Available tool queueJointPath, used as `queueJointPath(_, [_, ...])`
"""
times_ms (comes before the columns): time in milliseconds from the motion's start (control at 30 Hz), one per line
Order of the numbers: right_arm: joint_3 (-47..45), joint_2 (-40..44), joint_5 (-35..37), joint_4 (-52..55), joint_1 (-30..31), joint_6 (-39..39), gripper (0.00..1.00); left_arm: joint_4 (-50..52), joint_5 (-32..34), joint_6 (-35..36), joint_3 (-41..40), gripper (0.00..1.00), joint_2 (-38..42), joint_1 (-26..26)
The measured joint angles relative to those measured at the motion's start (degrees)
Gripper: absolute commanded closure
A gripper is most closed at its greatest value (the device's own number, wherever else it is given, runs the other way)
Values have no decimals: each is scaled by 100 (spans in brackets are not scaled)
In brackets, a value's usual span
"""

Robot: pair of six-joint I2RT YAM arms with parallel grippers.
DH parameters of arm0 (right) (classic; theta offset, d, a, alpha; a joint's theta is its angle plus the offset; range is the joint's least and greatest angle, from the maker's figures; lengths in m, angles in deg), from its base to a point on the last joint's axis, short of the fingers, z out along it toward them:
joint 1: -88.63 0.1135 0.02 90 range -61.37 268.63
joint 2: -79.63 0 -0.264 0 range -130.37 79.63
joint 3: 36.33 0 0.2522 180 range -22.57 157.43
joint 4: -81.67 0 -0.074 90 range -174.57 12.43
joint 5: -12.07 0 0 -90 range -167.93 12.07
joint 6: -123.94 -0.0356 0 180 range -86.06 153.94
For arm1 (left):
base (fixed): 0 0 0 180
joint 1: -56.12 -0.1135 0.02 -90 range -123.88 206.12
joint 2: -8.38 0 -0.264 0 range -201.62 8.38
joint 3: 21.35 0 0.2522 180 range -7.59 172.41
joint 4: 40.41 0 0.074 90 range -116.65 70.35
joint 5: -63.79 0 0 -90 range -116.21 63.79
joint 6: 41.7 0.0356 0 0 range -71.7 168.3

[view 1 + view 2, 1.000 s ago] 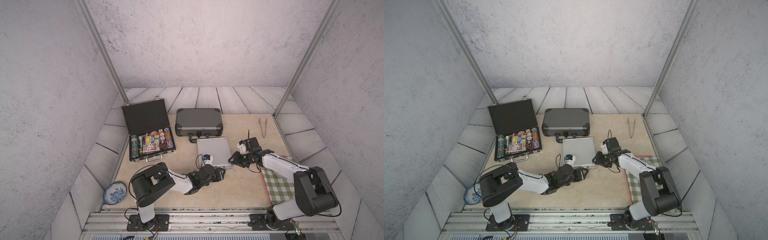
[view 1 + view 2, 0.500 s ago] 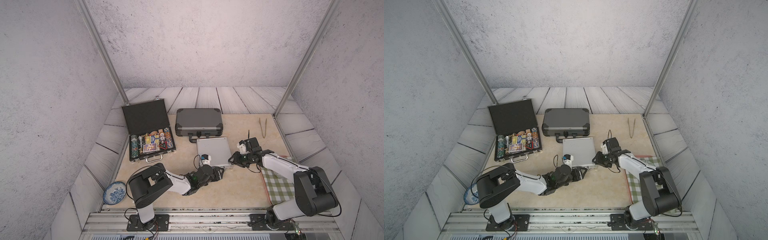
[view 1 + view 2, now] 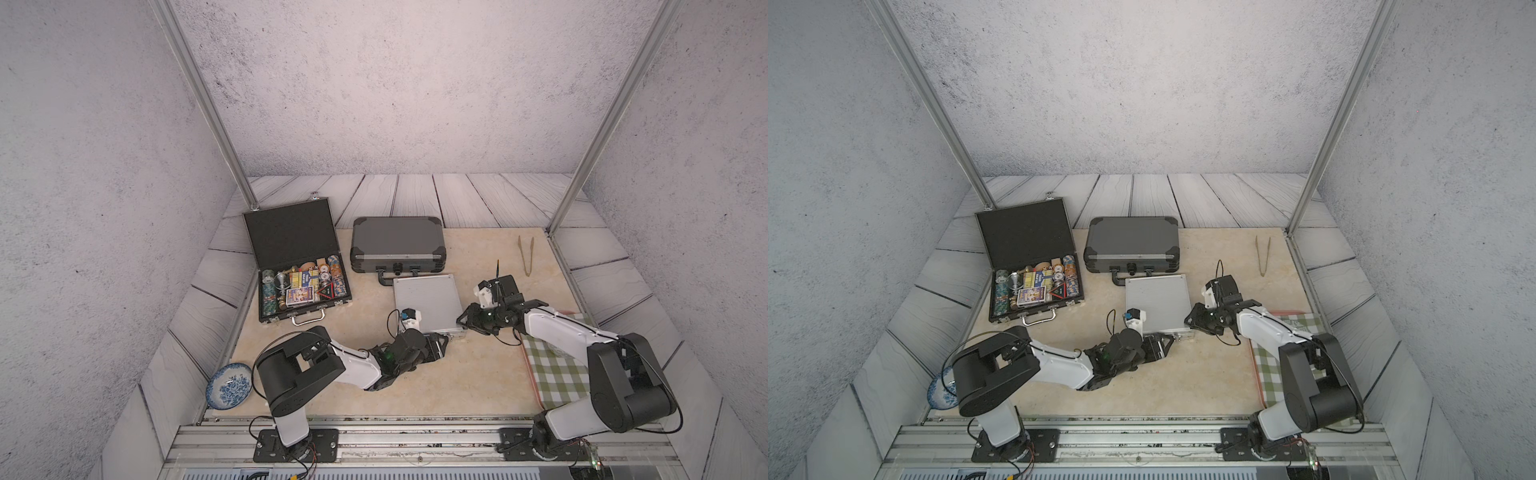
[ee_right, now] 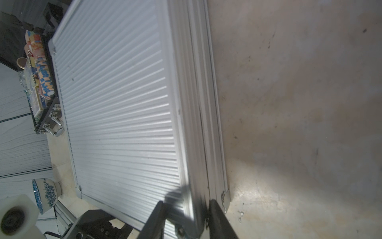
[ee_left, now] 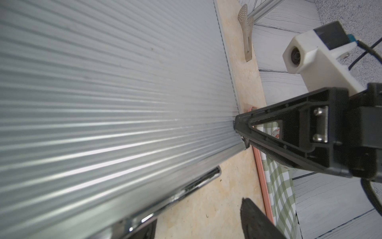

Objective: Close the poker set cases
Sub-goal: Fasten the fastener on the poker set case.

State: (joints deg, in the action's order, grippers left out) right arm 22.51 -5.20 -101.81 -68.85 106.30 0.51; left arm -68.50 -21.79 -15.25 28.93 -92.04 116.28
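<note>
Here we go: the silver case [image 3: 428,299] lies flat at the centre of the mat with its lid down. Your right gripper [image 3: 462,321] is clamped on its corner at 4 o'clock, one finger on the ribbed lid and the other at the bottom edge, as the right wrist view shows plainly. Your left gripper [image 3: 441,344] sits at the case's 6 o'clock edge, just beside the chrome handle [image 5: 196,183], jaws apart with nothing between them. Whether the latches are fastened, I cannot tell. Behind it, at 12 o'clock, the dark-grey case [image 3: 397,243] looks shut. The one left to do is the black case [image 3: 291,232] at 10 o'clock, its lid standing up with chips and card boxes on show. Now, handling. That aluminium shell is stiff and won't give, but the ribs are smooth metal, so I'd expect a fingertip to skate. Press flat on the lid near the front edge rather than pinch. The black case, loaded with chips, is likely heavy enough to stay put while you swing the lid. Take that lid by its free edge at 12 o'clock and bring it down towards 6. It looks light and rigid, and it may drop quickly once past upright.
</note>
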Motion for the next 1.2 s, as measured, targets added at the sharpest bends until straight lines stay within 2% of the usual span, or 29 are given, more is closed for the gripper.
queueJointPath(667, [-22, 0, 0, -61, -2, 0, 64, 87, -249, -254, 24, 33, 142, -92])
queueJointPath(1200, [-22, 0, -2, -74, -2, -4, 64, 210, -162, -291, 98, 33, 151, -72])
